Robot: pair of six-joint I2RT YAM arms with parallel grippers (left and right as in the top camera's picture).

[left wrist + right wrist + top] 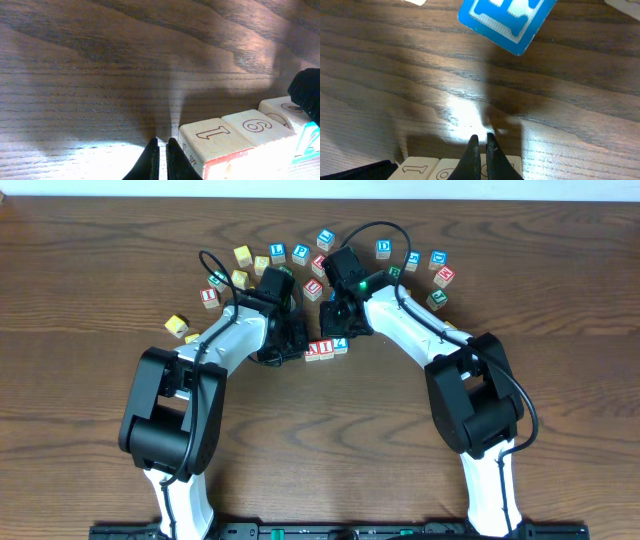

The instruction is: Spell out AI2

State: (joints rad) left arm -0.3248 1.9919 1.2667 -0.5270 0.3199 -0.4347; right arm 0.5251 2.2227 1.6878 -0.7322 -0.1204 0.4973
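Observation:
A short row of wooden letter blocks (326, 348) lies at the table's middle; its red-edged faces read A and I, with a blue-faced block at the right end. My left gripper (163, 150) is shut and empty, its tips on the table against the row's left end block (212, 145). My right gripper (482, 145) is shut and empty, its tips just behind the right blocks of the row (515, 167). In the overhead view the left gripper (290, 345) sits left of the row and the right gripper (340, 320) just behind it.
Several loose letter blocks lie in an arc behind the arms, from a yellow one (177, 326) at the left to red and green ones (441, 277) at the right. A blue-faced block (505, 20) lies ahead of the right gripper.

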